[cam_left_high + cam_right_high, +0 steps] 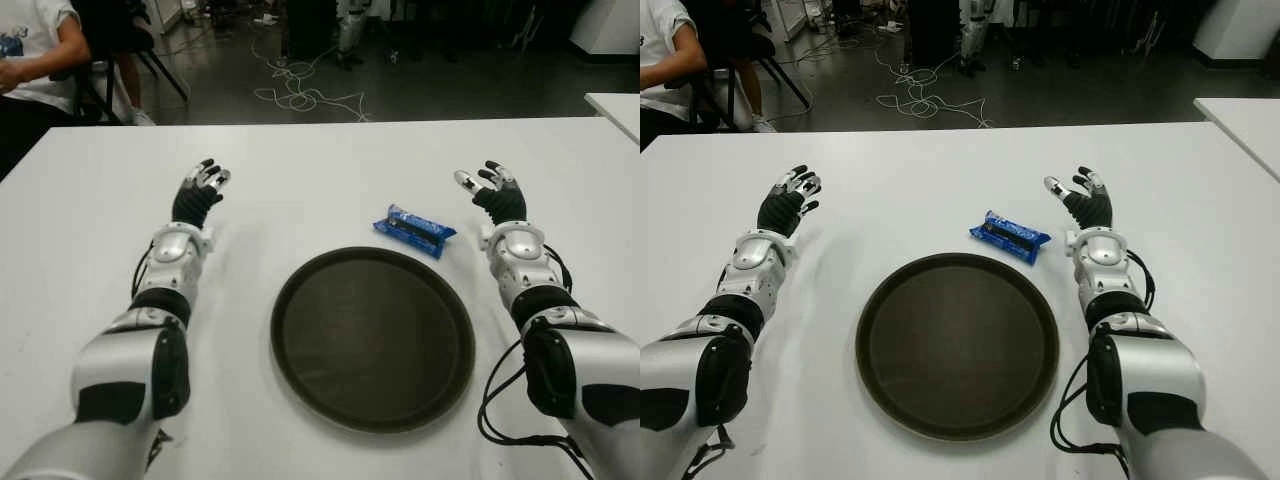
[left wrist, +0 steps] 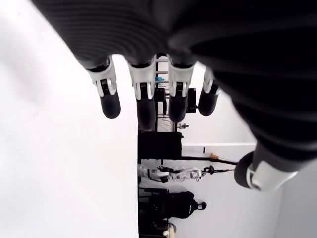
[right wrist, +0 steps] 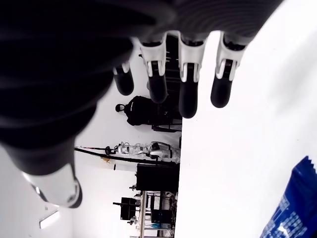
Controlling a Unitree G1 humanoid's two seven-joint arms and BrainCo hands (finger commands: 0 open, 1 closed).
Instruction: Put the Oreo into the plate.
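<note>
Oreo pack [image 1: 414,229], a crinkled glossy blue wrapper, lies flat on the smooth white worktop [image 1: 300,170], just beyond the round dark plate [image 1: 372,336] at its 1 o'clock. Right hand [image 1: 492,191] shows at the pack's 3 o'clock, fingers [image 3: 187,96] spread, empty, apart from it. Left hand [image 1: 198,193], equally open, shows at the plate's 10 o'clock.

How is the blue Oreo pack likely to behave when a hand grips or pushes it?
The Oreo pack lies flat on the table, so it probably slides rather than rolls. Its glossy wrapper looks slippery and may crinkle. It seems small and light beside the open right hand, closer than the left hand.
</note>
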